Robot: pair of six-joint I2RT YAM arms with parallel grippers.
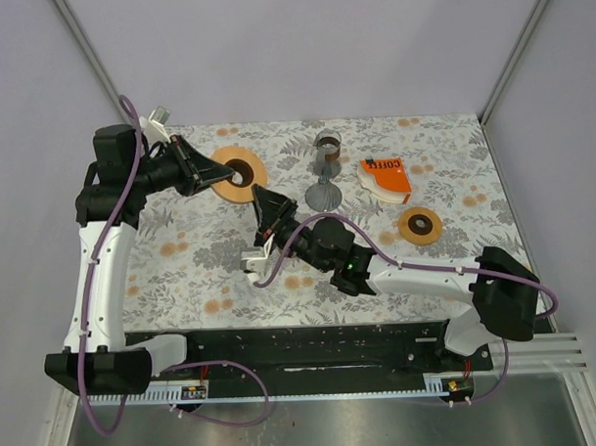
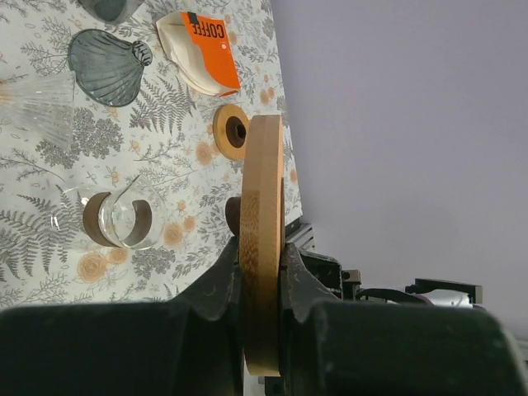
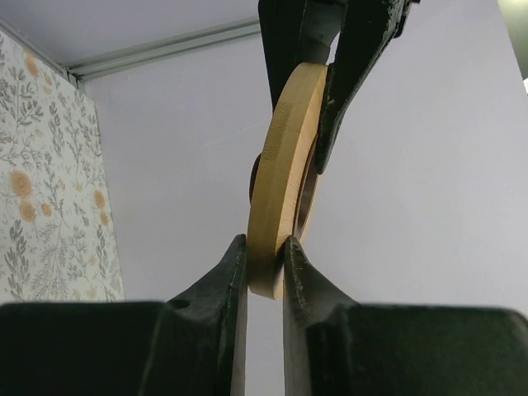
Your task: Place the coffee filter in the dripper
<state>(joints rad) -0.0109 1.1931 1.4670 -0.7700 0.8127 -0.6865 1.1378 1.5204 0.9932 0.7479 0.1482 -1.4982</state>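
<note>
Floral-print table (image 1: 202, 275): grey dripper (image 1: 323, 194) at twelve o'clock, banded glass (image 1: 328, 144) beyond, orange filter pack (image 1: 386, 178) at one, small wooden ring (image 1: 420, 226) at three.

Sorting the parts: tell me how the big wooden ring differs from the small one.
The big ring is wider than the small ring. The big ring is clamped at its rim by the left claw and right claw; the small ring lies free on the table. Both are wood with a dark centre hole.

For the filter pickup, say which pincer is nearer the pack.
Right. Right pincer grips the ring left of the pack; left pincer holds it farther left.
</note>
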